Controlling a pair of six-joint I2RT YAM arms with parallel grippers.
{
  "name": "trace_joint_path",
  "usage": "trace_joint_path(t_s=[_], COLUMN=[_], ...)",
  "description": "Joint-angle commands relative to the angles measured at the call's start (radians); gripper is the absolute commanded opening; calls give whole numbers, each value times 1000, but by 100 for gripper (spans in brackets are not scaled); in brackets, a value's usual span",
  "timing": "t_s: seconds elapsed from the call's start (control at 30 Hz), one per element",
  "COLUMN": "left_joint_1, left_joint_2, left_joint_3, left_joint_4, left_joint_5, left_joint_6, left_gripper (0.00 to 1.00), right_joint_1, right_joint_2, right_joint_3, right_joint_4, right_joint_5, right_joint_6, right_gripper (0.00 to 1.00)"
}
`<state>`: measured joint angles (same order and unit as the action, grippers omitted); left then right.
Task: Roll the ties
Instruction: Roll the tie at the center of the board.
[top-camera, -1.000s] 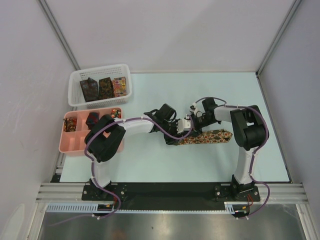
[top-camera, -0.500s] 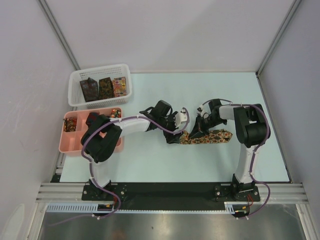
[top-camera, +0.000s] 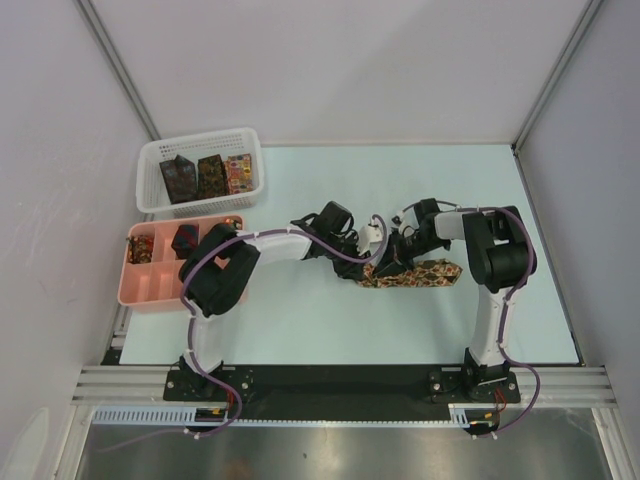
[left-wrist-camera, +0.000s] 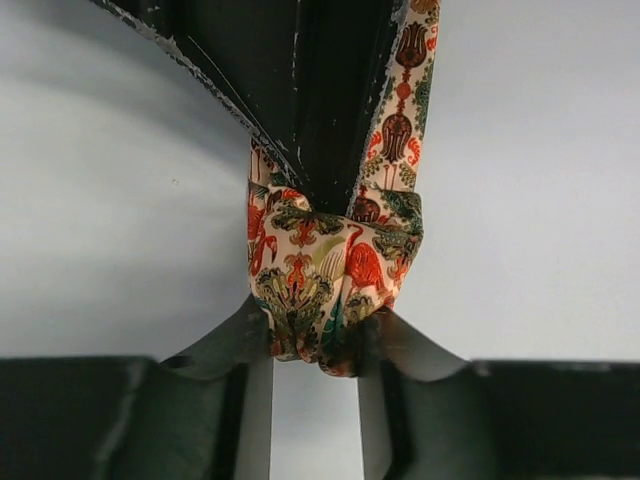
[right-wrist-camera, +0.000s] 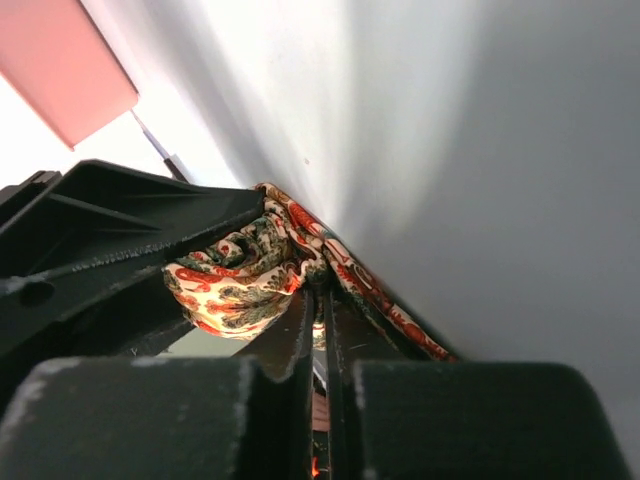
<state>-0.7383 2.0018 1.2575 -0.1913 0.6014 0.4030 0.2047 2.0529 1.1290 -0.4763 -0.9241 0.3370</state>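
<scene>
**Top view.** One tie (top-camera: 422, 272) lies on the table (top-camera: 300, 320) right of centre, a patterned strip running left to right. Its left end is bunched where the two arms meet. The left gripper (top-camera: 374, 262) reaches in from the left and the right gripper (top-camera: 392, 262) from the right, and both sit at that bunched end. Three folded ties (top-camera: 209, 175) stand in the white basket (top-camera: 160, 203) at far left. Just in front of it, the pink tray (top-camera: 150, 290) holds small rolls (top-camera: 184, 239) in its rear compartments.

**Left wrist view.** The rolled end (left-wrist-camera: 325, 275) sits between the left gripper's (left-wrist-camera: 315, 345) fingers (left-wrist-camera: 245, 340). The fingers are clamped on it from both sides. The right gripper's dark fingers come down from above, and their tip is buried in the top of the roll. The loose strip runs up along their right side.

**Right wrist view.** The right gripper (right-wrist-camera: 322, 310) has its fingers (right-wrist-camera: 290, 345) pressed together with only a thin slit between them. I cannot tell whether fabric is caught in that slit. The rolled end (right-wrist-camera: 240, 280) lies at their tip, on the left. The left gripper (right-wrist-camera: 110, 250) lies against the roll. The strip trails off to the lower right. A corner of the tray (right-wrist-camera: 70, 70) shows at upper left.
</scene>
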Motion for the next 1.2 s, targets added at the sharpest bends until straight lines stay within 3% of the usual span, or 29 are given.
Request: trace_joint_path(t_s=[0.0,0.07,0.3,0.57,0.67,0.77,0.8,0.87,1.0,1.17], left_joint_1=[-16,-18,-61,-105,-108,-107,-107,-104,-82,-50], left_joint_2=[-26,-46,-54,-32,-29,-37,-41,-52,-83,-129], left_joint_3=[37,20,-15,8,17,19,17,14,3,-27], left_joint_4=[-131,-172,-200,-189,-194,-195,-194,-194,-159,-53], left_joint_5=[-70,-95,-206,-291,-292,-281,-263,-246,-142,-32], left_joint_6=[78,98,126,100,99,100,102,105,94,51], left_gripper=[25,24,29,34,35,39,42,46,65,79], right_joint_1=[59,26,-39,4,16,4,-4,-28,-65,-77], right_joint_2=[38,14,-115,-126,-100,-77,-62,-53,-56,-43], right_joint_3=[26,43,9,-9,-6,0,3,2,-11,-12], right_joint_4=[39,-34,-137,-36,-27,-65,-77,-114,-146,-173], right_joint_5=[42,19,-58,-107,-84,-35,-19,33,105,182], right_joint_6=[-39,-68,-128,-55,-62,-104,-134,-157,-197,-234], right_gripper=[11,13,45,45,41,23,10,0,0,0])
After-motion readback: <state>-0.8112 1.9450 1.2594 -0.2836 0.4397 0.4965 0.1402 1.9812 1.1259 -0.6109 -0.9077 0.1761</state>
